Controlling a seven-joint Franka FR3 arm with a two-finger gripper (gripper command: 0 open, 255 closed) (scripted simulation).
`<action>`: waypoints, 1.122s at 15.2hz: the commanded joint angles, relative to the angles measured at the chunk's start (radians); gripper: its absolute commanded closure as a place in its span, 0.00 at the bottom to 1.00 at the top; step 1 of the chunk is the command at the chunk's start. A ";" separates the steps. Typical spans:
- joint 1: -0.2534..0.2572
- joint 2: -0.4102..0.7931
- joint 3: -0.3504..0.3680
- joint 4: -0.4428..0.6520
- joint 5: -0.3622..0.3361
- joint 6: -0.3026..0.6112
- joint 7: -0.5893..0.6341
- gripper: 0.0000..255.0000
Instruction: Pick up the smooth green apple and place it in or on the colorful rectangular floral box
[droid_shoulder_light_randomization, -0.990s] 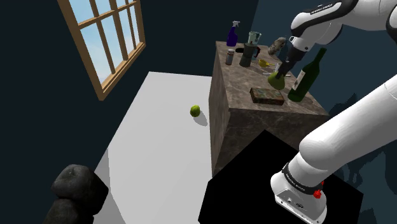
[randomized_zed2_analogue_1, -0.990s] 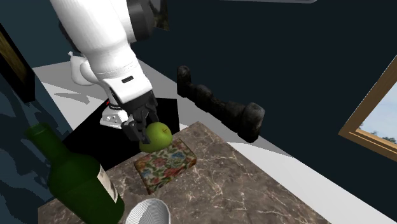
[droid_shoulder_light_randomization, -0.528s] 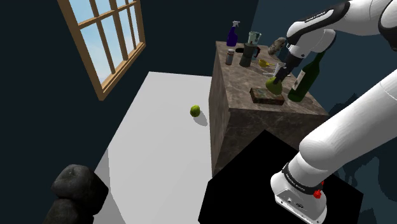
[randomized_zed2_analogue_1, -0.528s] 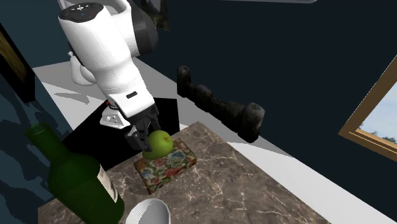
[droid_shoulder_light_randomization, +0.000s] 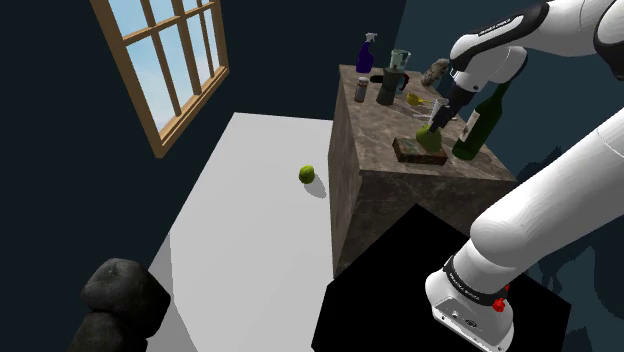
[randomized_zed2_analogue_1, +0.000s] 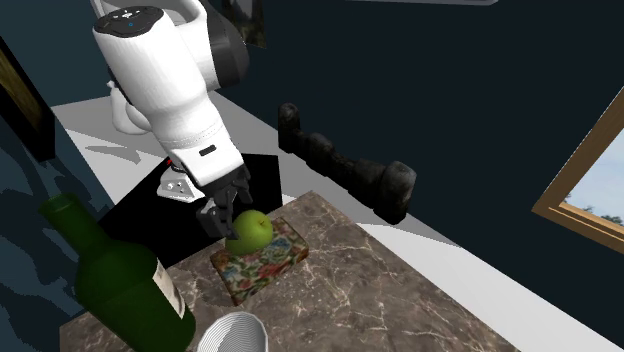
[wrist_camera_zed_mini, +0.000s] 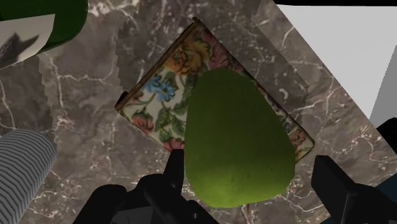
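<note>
The smooth green apple (randomized_zed2_analogue_1: 249, 231) rests on the lid of the floral rectangular box (randomized_zed2_analogue_1: 262, 262), which lies on the marble counter (randomized_zed2_analogue_1: 400, 300). My gripper (randomized_zed2_analogue_1: 228, 214) hangs just above and around the apple, open. In the wrist view the apple (wrist_camera_zed_mini: 235, 140) lies between the fingers over the box (wrist_camera_zed_mini: 156, 95); one finger is at its side and the other finger (wrist_camera_zed_mini: 340, 188) stands apart from it. From the shoulder camera the apple (droid_shoulder_light_randomization: 430, 139) sits on the box (droid_shoulder_light_randomization: 407, 150) under the gripper (droid_shoulder_light_randomization: 436, 124).
A tall green bottle (droid_shoulder_light_randomization: 480, 118) stands close beside the box, large in the second exterior view (randomized_zed2_analogue_1: 115, 285). A blue spray bottle (droid_shoulder_light_randomization: 366, 52), a pitcher (droid_shoulder_light_randomization: 392, 80) and a jar (droid_shoulder_light_randomization: 361, 90) stand further back. A white cup (randomized_zed2_analogue_1: 232, 335) is near. A second green fruit (droid_shoulder_light_randomization: 307, 174) lies on the floor.
The gripper came down with the apple onto the floral box. Since half a second ago the fingers have parted and the apple has settled on the lid.
</note>
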 joint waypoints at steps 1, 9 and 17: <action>0.000 0.000 0.000 0.000 0.000 0.000 0.000 0.00; -0.012 -0.057 0.008 0.081 -0.043 -0.126 0.031 0.00; -0.013 -0.057 0.008 0.081 -0.043 -0.126 0.031 0.00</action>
